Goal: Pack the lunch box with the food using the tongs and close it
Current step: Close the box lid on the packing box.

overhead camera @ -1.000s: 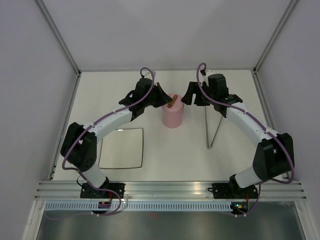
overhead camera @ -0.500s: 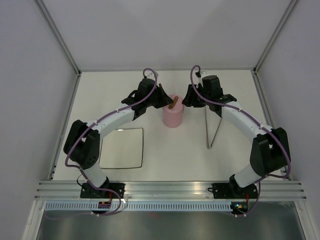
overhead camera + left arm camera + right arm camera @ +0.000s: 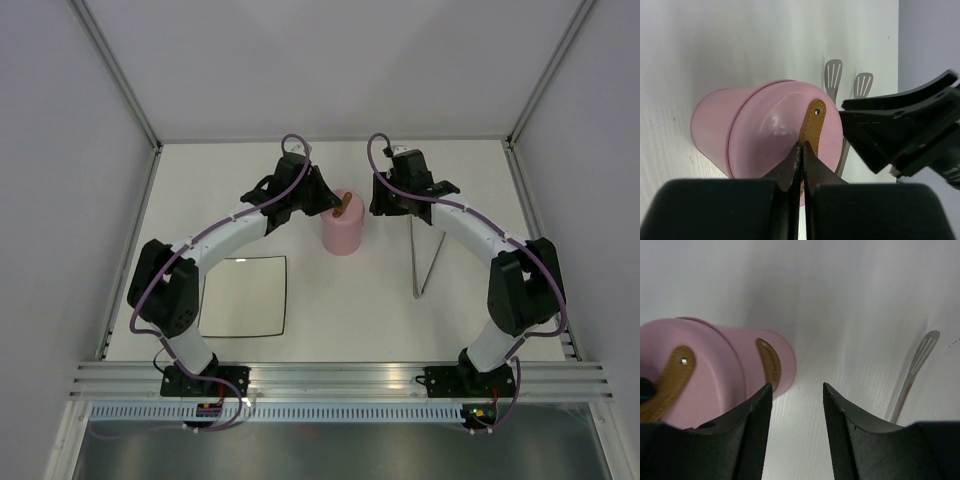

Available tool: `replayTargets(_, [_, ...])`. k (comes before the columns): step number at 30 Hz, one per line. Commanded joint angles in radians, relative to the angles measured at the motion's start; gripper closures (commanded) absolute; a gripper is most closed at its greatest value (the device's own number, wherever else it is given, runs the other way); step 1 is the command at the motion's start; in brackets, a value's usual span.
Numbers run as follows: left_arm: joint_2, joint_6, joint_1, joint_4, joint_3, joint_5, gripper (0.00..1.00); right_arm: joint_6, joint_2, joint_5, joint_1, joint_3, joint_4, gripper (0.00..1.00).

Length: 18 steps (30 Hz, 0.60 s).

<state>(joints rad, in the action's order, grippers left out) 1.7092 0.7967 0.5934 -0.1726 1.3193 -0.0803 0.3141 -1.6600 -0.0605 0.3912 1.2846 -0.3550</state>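
**Risk: lid cocked or box knocked over with both hands crowding it**

- The plate (image 3: 243, 295) at left shows no food in the top view, and none lies on the desk (image 3: 340, 310). My read is that the food is packed and this is the closing step.
- The left hand (image 3: 801, 152) is clamped shut on the brown strip handle (image 3: 813, 122) of the lid (image 3: 775, 130).
- The lid sits on top of the pink lunch box (image 3: 343, 235), which stands upright mid-desk, toward the back. I can't tell if the lid is flush all round.
- Failure 1: the strip looks soft and is pinched off-centre. Pressing down through it could tilt the lid and leave one edge proud.
- Failure 2: if the left hand pulls away before it lets go, the lid comes off with it, or the light box drags and tips.
- The right hand (image 3: 796, 387) is just right of the box, jaws part-open with nothing between them.
- Failure 3: any inward drift of the right hand hits the box wall and shoves the box into the left hand, or topples it.
- The tongs (image 3: 414, 260) lie flat on the desk right of the box. Their tips are near the right hand and neither hand holds them.
- Failure 4: a right hand coming down could land on the tips and skate the tongs into the box.
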Motion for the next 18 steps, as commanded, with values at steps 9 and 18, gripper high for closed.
replayTargets(9, [0.024, 0.056, -0.044, -0.051, -0.083, -0.036, 0.98, -0.04, 0.017, 0.091, 0.037, -0.022, -0.056, 0.5])
replayTargets(18, [-0.014, -0.016, 0.035, -0.1, -0.135, 0.1, 0.98, -0.023, 0.078, 0.105, 0.037, 0.081, -0.082, 0.5])
